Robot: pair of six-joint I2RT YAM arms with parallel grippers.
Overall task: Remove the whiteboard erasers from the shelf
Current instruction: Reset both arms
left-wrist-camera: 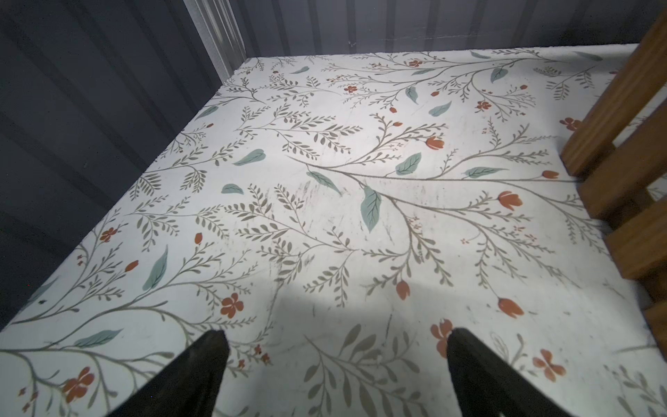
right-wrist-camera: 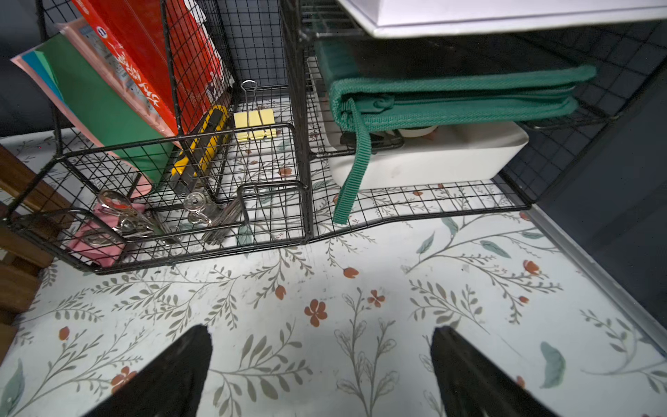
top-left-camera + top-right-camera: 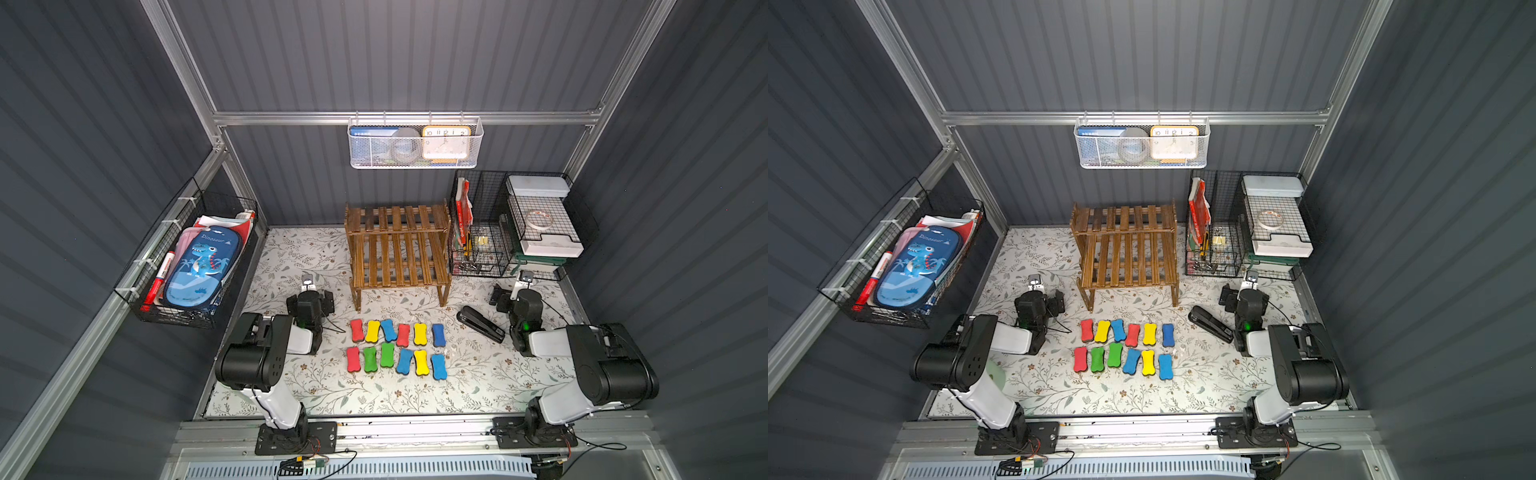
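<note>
A floral-patterned surface (image 3: 478, 374) sits inside a dark grey booth, seen from above. A brown two-tier slatted shelf (image 3: 397, 249) stands at the back, in the middle. Twelve small bone-shaped erasers (image 3: 387, 354) lie on the surface in front of the shelf, close to it, in two neat rows of six. The back row runs red, yellow, blue, red, yellow, blue from the left. The front row runs red, green, green, blue, yellow, blue.

The left gripper (image 1: 335, 335) is spread wide and holds nothing. It hovers over bare surface to the left of the shelf, whose wooden side shows at the edge of the left wrist view. The right gripper (image 2: 321, 330) is also spread wide and holds nothing, and points at a black wire organiser (image 3: 511, 232) to the right of the shelf. A black stapler (image 3: 480, 323) lies between the erasers and the right arm.
</note>
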